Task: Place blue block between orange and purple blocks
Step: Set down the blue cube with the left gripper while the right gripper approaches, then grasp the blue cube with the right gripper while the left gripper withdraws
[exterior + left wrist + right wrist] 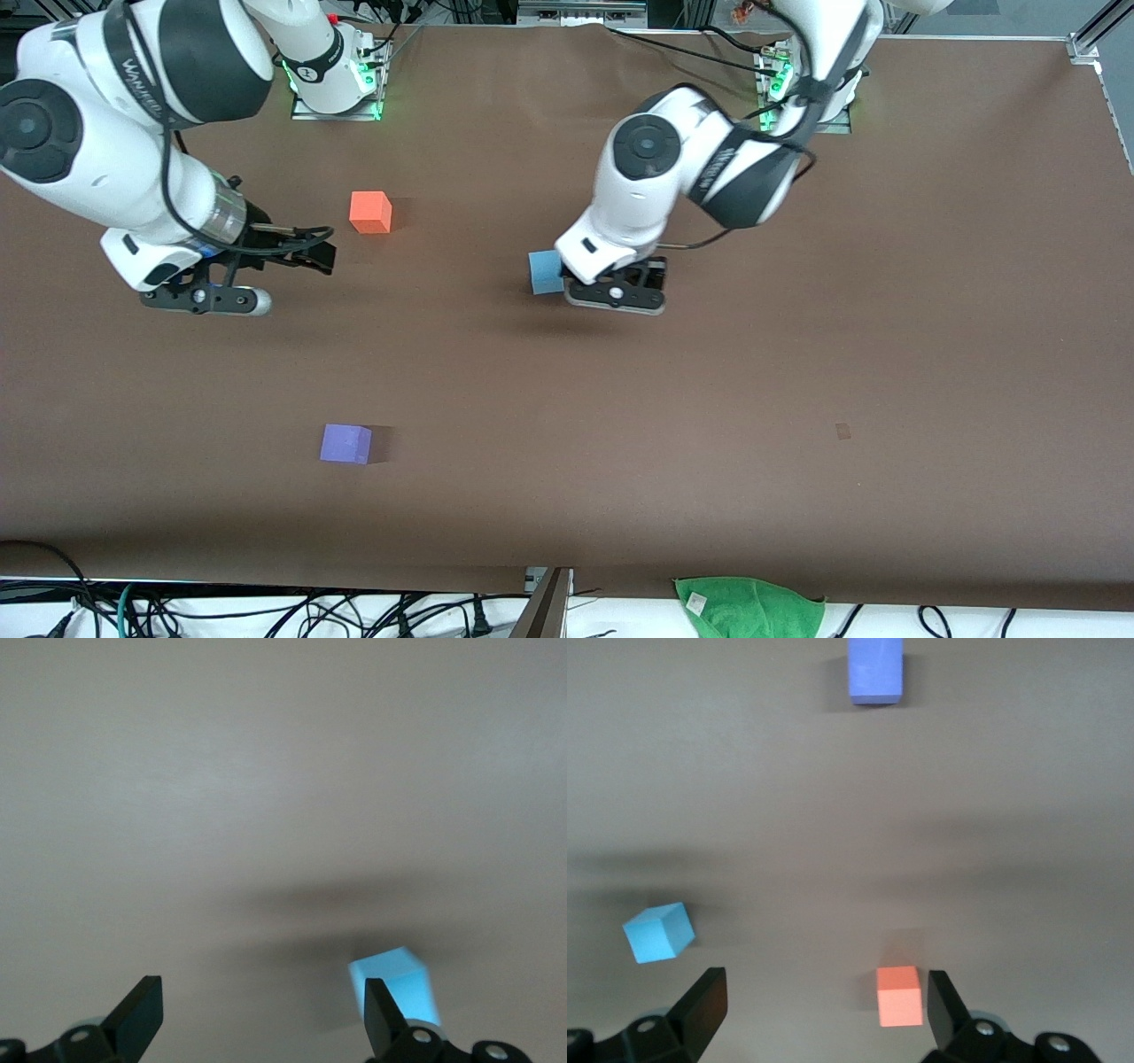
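Right gripper [824, 1010] spread wide, nothing between the fingers [704, 1001]. Orange block [900, 996] sits just inside one fingertip, probably not touching. Blue block [658, 932] lies outside the opposite finger, turned at an angle. Purple block [875, 669] well ahead, partly cropped.

This is a robotics lab, set up for testing rather than for living or office work. Two white and black robot arms [133, 133] are bolted to metal base plates [337, 106] at one edge of a wide desk [886, 354] covered in plain brown matting, with green status lights glowing at each base. Aluminium framing [1094, 35] runs along the corner. Loose black cables [266, 611] tangle along the edge nearest the front camera, beside a crumpled green cloth [749, 607]. On the matting sit only plain foam cubes [370, 213], the sort used as test pieces.
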Motion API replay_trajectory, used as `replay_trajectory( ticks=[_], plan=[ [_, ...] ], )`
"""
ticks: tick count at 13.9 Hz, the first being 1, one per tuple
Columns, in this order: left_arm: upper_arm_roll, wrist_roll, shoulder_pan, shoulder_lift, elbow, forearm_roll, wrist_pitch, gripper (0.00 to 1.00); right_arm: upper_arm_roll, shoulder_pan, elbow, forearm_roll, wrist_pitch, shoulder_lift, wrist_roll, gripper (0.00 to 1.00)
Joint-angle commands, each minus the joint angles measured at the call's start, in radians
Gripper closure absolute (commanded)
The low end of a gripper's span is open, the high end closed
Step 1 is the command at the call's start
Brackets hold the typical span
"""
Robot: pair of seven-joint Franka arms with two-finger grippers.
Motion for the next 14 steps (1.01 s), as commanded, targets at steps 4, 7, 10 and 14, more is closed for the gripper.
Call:
replay_trajectory(
  ticks=[4, 7, 10, 14],
  plan=[
    [0.0, 0.371, 0.205, -0.095, -0.008, -0.013, -0.197, 0.0, -0.003, 0.143, 0.002, 0.011, 0.078, 0.041, 0.238, 0.0],
    [-0.001, 0.4, 0.38, -0.171, -0.008, -0.016, -0.241, 0.0, -0.003, 0.219, 0.002, 0.017, 0.152, 0.089, 0.321, 0.0],
    [0.0, 0.391, 0.521, -0.237, -0.008, -0.016, -0.293, 0.0, -0.003, 0.314, 0.002, 0.024, 0.242, 0.169, 0.37, 0.0],
    [-0.001, 0.394, 0.633, -0.305, 0.0, -0.03, -0.316, 0.0, -0.003, 0.37, 0.004, 0.026, 0.354, 0.255, 0.436, 0.0]
  ],
)
